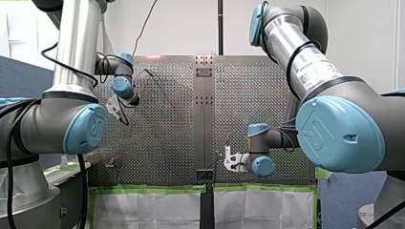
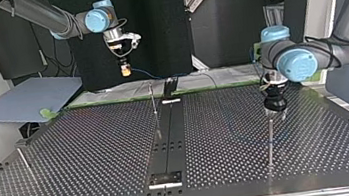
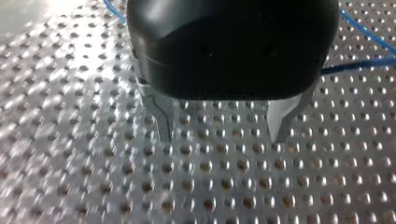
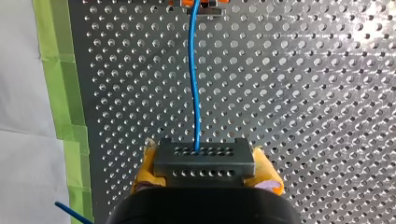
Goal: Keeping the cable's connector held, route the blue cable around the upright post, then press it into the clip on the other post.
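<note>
My right gripper (image 4: 205,171) is shut tight on the dark connector (image 4: 204,156), with yellow pads (image 4: 145,169) pressed to its two sides. The blue cable (image 4: 195,93) leaves the connector's face and runs ahead over the perforated table (image 4: 303,93) to an orange piece (image 4: 182,2) at the far end. Green tape (image 4: 60,93) borders the table beside it. In the top view this gripper hangs high over the table's far edge, at the view's left. My left gripper (image 3: 222,136) is wide open, its metal fingers (image 3: 164,126) apart with only bare table between them and stretches of blue cable behind it. In the top view it appears just above a thin post (image 2: 270,139) at the right, another post (image 2: 152,100) stands in the middle, and a third (image 2: 24,159) at the left
</note>
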